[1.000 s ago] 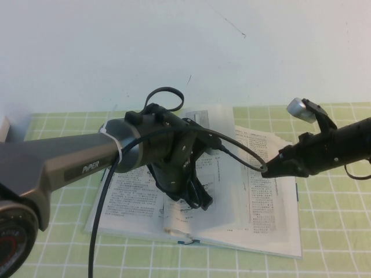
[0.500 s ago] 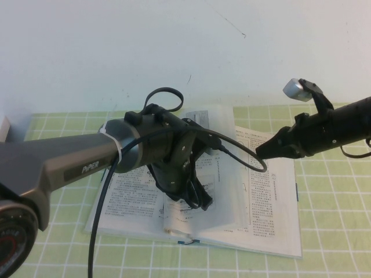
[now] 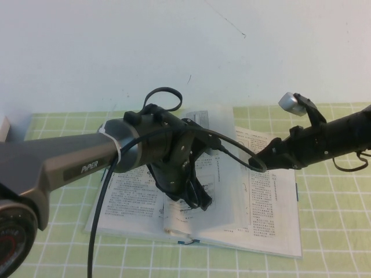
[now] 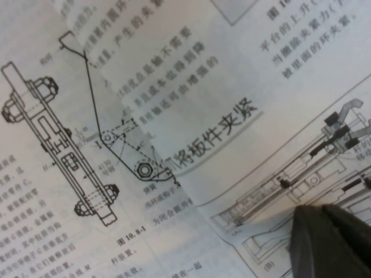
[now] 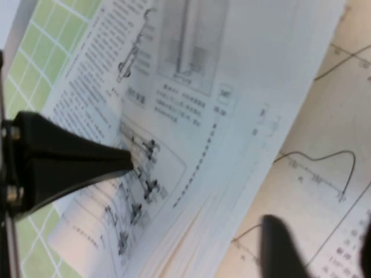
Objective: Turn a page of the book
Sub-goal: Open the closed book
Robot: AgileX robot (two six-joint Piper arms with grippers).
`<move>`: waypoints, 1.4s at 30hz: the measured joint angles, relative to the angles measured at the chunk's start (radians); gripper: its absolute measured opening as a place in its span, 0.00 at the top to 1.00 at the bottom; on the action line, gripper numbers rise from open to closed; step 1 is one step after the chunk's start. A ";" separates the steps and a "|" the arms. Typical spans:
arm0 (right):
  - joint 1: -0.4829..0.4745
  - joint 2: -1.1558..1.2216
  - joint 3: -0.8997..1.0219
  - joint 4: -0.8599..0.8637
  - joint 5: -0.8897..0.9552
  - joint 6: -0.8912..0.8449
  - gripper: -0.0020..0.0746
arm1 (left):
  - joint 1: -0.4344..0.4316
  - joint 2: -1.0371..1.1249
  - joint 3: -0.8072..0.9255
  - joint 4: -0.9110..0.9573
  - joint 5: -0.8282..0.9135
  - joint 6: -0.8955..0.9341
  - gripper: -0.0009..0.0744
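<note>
High view shows the page [image 3: 223,168] standing up from the middle of the open book [image 3: 272,226], curved and half lifted, with the left gripper [image 3: 194,197] low over the gutter at about 9 o'clock from it and the right gripper [image 3: 262,162] at its 3 o'clock, near the leaf's outer edge. In the right wrist view the right fingers [image 5: 75,159] are parted with the leaf's edge lying between them, so they look open and not pinching it; the left fingers [image 4: 333,243] look closed, but whether they are closed on anything I cannot tell, though they sit very close to the paper. My worry is that the leaf could flop back to the right, or crease near the spine if the left arm presses on it while the right pushes across. Room is tight at the centre, where the left arm's cable loops over the book; the green checked desk [image 3: 336,231] lies open at 3 and 6 o'clock.
</note>
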 joint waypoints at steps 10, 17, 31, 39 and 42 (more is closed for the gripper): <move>0.034 0.074 -0.002 0.147 -0.006 -0.073 0.96 | 0.000 0.000 0.000 -0.006 0.000 0.002 0.99; 0.081 0.084 -0.003 0.203 -0.012 -0.123 0.98 | 0.000 0.000 0.000 -0.008 0.000 0.002 0.99; 0.083 0.084 -0.004 0.216 -0.004 -0.145 0.98 | -0.005 -0.179 0.012 -0.005 -0.021 0.044 0.99; 0.083 0.084 -0.004 0.252 0.027 -0.167 0.98 | -0.149 -0.278 0.012 -0.075 -0.026 0.226 0.99; 0.083 0.084 -0.004 0.254 0.044 -0.169 0.98 | -0.221 -0.274 0.012 -0.083 -0.026 0.265 0.99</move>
